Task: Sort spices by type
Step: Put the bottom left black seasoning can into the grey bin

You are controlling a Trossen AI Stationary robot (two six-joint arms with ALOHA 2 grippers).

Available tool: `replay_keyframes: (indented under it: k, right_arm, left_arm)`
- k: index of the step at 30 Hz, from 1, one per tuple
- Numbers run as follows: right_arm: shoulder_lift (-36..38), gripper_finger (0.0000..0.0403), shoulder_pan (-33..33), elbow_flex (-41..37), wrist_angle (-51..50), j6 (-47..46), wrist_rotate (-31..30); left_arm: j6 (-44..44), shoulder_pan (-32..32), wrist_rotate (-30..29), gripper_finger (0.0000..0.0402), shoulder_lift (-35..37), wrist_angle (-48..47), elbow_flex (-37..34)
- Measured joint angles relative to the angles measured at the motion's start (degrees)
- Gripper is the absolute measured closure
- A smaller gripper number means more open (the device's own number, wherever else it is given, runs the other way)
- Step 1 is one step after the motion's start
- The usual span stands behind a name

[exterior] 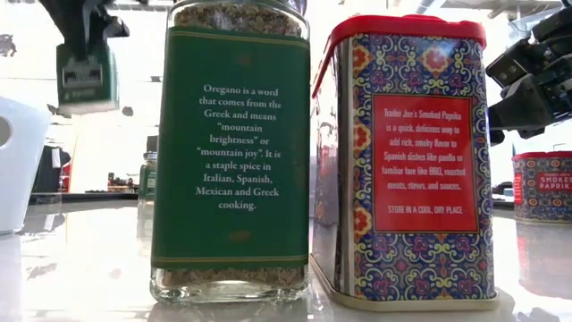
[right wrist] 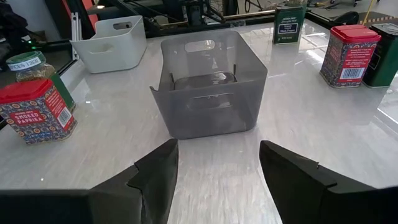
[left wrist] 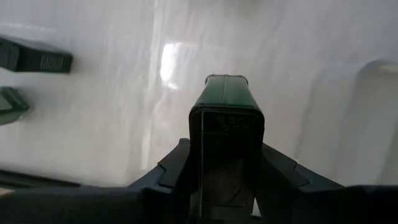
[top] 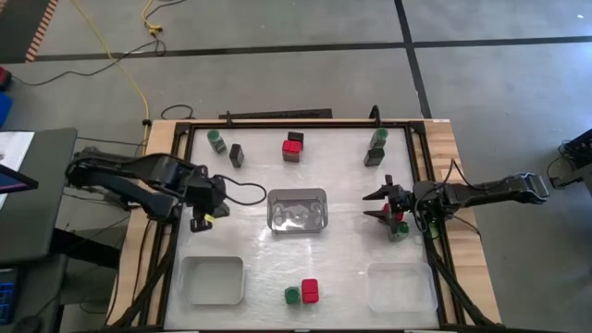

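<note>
My left gripper hangs over the table's left side, shut on a dark green rectangular tin; the low view shows that tin in the air. My right gripper is open above the table's right side, next to a red-topped box and a green-lidded jar. A green jar, a dark tin, a red box and another jar-and-tin pair stand along the far side. An oregano jar and a paprika box stand at the near edge. My left gripper pinches the dark green tin by its two side walls, one finger on each side. The fingers come from above, lying along the tin. It hangs below them, lifted clear of the table, its free end pointing down.
A clear grey tray sits at the table's middle, a white tray at the near left, a clear tray at the near right. The table has a raised dark frame. Bare white surface lies between the trays.
</note>
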State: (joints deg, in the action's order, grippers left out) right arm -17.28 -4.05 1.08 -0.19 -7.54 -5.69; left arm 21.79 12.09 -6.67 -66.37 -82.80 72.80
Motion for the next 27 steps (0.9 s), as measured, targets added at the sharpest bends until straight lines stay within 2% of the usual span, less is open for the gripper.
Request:
replay_keyframes:
  k: [8, 14, 21, 27]
  right_arm:
    - [0.0, 0.0148, 0.0, 0.0, 0.0, 0.0, 0.0]
    - [0.0, 0.0148, 0.0, 0.0, 0.0, 0.0, 0.0]
    - [0.0, 0.0148, 0.0, 0.0, 0.0, 0.0, 0.0]
    - [0.0, 0.0148, 0.0, 0.0, 0.0, 0.0, 0.0]
  left_arm:
    - [15.5, 10.0, -1.4, 0.0279, -1.6, -1.4, 4.5]
    - [24.9, 17.1, -1.5, 0.0279, -6.6, -2.8, 6.4]
    - [28.6, 24.1, -1.5, 0.0279, -12.3, -2.8, 10.8]
    - [29.8, 30.4, -1.5, 0.0279, -14.4, -2.7, 13.0]
